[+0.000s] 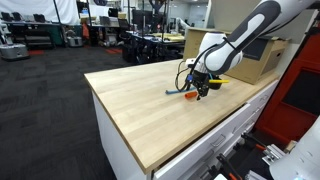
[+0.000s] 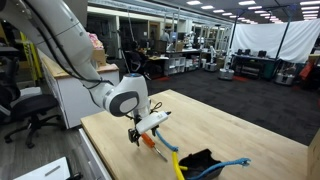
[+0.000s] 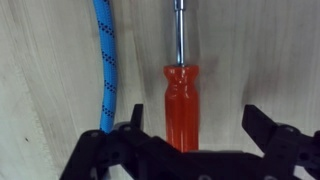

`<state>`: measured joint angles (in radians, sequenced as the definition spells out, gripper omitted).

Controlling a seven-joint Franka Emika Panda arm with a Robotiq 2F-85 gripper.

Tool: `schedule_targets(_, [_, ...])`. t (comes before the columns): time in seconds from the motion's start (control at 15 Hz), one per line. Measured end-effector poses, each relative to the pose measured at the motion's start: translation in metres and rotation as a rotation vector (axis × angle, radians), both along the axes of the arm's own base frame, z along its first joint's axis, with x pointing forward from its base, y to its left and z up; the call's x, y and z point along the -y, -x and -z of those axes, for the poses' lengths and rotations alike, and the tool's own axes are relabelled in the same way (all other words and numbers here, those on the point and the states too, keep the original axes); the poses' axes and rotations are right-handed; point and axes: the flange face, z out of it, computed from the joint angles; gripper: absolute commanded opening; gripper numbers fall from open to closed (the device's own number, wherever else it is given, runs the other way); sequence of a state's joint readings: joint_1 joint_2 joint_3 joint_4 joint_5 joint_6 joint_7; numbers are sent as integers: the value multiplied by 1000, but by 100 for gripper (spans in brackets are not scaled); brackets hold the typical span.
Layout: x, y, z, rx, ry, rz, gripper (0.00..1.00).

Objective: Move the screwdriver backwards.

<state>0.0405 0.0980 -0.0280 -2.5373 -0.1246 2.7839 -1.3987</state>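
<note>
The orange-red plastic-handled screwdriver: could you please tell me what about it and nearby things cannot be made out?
- Wrist view: the orange-red screwdriver loses its tip at the top edge; its handle end hides behind the black gripper.
- Wrist view: the blue braided cord runs past the top edge and behind a gripper finger.
- In an exterior view the screwdriver is too small to show detail.

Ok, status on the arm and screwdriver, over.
Gripper open. Orange-red-handled metal screwdriver flat on wooden table, between the jaws. Thin blue cord lies beside it.
</note>
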Motion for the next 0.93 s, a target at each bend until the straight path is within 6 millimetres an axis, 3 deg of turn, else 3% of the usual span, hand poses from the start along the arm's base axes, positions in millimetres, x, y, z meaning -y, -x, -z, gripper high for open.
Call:
schedule_targets(0.6, [6, -9, 7, -160, 32, 136, 10])
schedule_targets(0.93, [2, -11, -1, -147, 43, 187, 9])
